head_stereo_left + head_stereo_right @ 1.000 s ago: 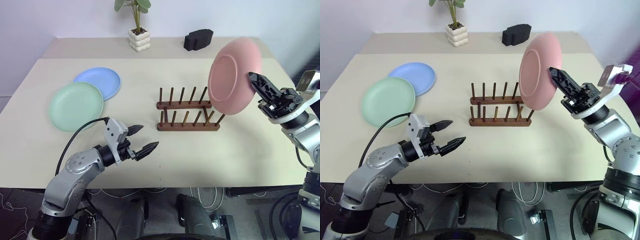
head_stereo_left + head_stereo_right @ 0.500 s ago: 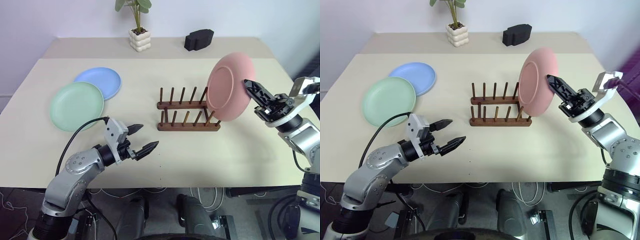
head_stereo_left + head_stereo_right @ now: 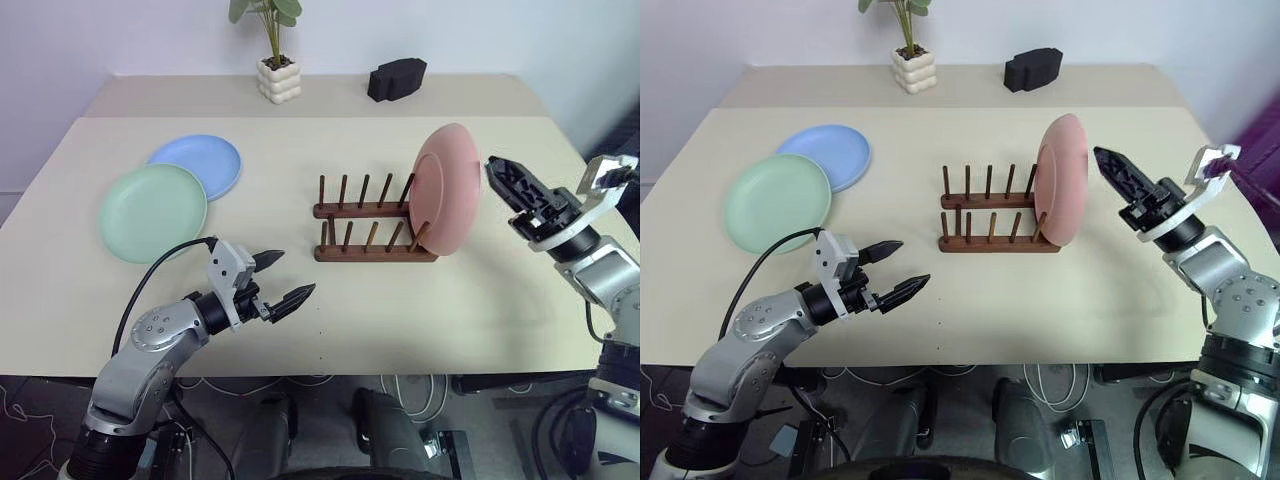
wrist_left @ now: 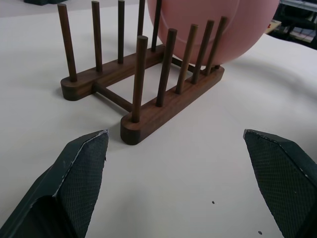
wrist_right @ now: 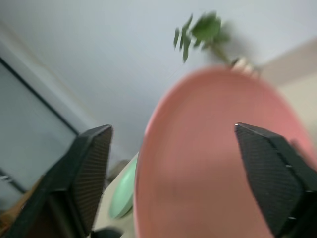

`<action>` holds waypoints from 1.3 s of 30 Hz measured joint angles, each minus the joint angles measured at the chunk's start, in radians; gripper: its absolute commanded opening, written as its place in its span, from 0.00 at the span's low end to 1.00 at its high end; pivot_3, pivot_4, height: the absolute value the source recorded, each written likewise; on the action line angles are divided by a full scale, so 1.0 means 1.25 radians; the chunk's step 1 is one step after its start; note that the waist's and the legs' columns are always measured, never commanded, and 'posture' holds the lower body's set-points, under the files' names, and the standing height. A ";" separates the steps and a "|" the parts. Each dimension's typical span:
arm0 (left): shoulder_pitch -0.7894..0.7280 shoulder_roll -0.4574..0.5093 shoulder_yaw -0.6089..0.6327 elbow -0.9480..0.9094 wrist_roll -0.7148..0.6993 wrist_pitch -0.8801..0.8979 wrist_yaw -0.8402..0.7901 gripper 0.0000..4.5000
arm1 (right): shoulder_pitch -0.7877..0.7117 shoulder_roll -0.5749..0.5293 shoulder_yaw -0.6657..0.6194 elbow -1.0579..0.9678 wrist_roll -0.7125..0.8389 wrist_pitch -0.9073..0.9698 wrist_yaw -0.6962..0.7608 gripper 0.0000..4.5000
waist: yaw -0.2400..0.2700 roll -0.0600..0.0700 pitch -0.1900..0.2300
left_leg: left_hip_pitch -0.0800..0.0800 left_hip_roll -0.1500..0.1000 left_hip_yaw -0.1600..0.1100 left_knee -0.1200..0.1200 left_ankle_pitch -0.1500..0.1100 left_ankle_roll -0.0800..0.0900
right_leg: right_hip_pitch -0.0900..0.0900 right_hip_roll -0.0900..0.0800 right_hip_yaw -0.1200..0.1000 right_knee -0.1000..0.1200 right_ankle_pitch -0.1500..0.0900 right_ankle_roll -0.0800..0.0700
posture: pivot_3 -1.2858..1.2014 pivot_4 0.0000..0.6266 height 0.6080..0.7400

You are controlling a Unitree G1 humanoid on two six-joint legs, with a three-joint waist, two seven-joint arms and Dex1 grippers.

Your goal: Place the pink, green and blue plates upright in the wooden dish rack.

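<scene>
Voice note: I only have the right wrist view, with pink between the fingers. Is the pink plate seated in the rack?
Observer: Yes, the pink plate stands upright in the end slot of the rack, on your right.
Operator: Has my right tool let go?
Observer: The right tool is open, just beside the plate's rim; the right eye view shows a thin gap.
Operator: And the other plates?
Observer: The green plate and blue plate lie flat on the table's left side, green overlapping blue's edge.
</scene>
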 measured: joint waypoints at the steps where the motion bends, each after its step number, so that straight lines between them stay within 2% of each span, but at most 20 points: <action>1: 0.000 -0.004 0.000 0.000 0.000 0.000 0.000 1.00 | -0.016 -0.004 -0.006 0.009 -0.012 -0.016 0.001 0.88 | 0.000 0.000 0.000 | 0.000 0.000 0.000 0.000 0.000 0.000 | 0.000 0.000 0.000 0.000 0.000 0.000 | 0.52 0.24 0.98; 8: -0.005 -0.012 0.012 0.019 0.000 -0.017 0.002 1.00 | -0.099 -0.059 -0.020 0.009 -0.093 -0.097 0.048 0.88 | 0.000 0.000 0.000 | 0.000 0.000 0.000 0.000 0.000 0.000 | 0.000 0.000 0.000 0.000 0.000 0.000 | 0.52 0.24 0.98; 10: -0.018 -0.020 0.035 0.026 -0.005 -0.018 0.012 1.00 | -0.130 -0.080 0.007 -0.026 -0.127 -0.118 0.071 0.88 | -0.002 0.001 0.000 | 0.000 0.000 0.000 0.000 0.000 0.000 | 0.000 0.000 0.000 0.000 0.000 0.000 | 0.52 0.24 0.98; 13: -0.061 -0.024 0.115 0.033 -0.027 -0.016 0.059 1.00 | -0.171 -0.126 0.121 -0.145 -0.213 -0.147 0.139 0.88 | -0.004 0.001 0.000 | 0.000 0.001 0.000 0.000 0.000 0.000 | -0.001 0.001 0.000 0.002 0.001 0.001 | 0.52 0.24 0.98; 16: -0.115 -0.025 0.211 0.054 -0.052 -0.010 0.126 1.00 | -0.199 -0.132 0.248 -0.227 -0.319 -0.200 0.196 0.88 | -0.002 0.000 0.000 | 0.000 0.001 -0.001 0.000 0.000 0.000 | -0.001 0.001 0.000 0.002 0.001 0.002 | 0.52 0.24 0.98; 21: -0.192 0.006 0.356 0.144 -0.027 0.047 0.301 1.00 | -0.202 -0.086 0.427 -0.243 -0.501 -0.300 0.236 0.88 | 0.000 0.000 0.000 | 0.000 0.000 -0.001 0.001 0.000 0.000 | -0.001 0.001 0.000 0.001 0.001 0.002 | 0.52 0.24 0.98; 23: -0.211 0.017 0.404 0.180 -0.005 0.074 0.379 1.00 | -0.202 -0.062 0.465 -0.243 -0.547 -0.334 0.244 0.88 | 0.000 0.000 0.000 | 0.000 0.000 -0.002 0.000 0.000 0.000 | -0.001 0.001 0.000 0.001 0.001 0.003 | 0.52 0.24 0.98; 27: -0.250 0.028 0.502 0.272 0.034 0.139 0.528 1.00 | -0.199 -0.022 0.508 -0.243 -0.592 -0.370 0.259 0.88 | 0.000 -0.001 0.000 | 0.000 0.000 -0.003 0.000 0.000 0.000 | -0.001 0.001 -0.001 0.002 0.001 0.003 | 0.52 0.24 0.98; 31: -0.258 0.034 0.565 0.346 0.043 0.194 0.598 1.00 | -0.189 -0.005 0.513 -0.243 -0.603 -0.374 0.267 0.88 | 0.002 -0.001 0.000 | 0.000 -0.001 -0.003 0.000 0.000 -0.001 | -0.001 0.001 -0.001 0.002 0.001 0.003 | 0.52 0.24 0.98; 39: -0.282 0.029 0.523 0.480 0.043 0.246 0.572 1.00 | -0.184 0.012 0.512 -0.248 -0.605 -0.374 0.272 0.88 | 0.001 -0.002 -0.001 | 0.000 -0.001 -0.003 0.000 0.001 -0.001 | -0.002 0.001 -0.001 0.004 0.001 0.003 | 0.52 0.24 0.98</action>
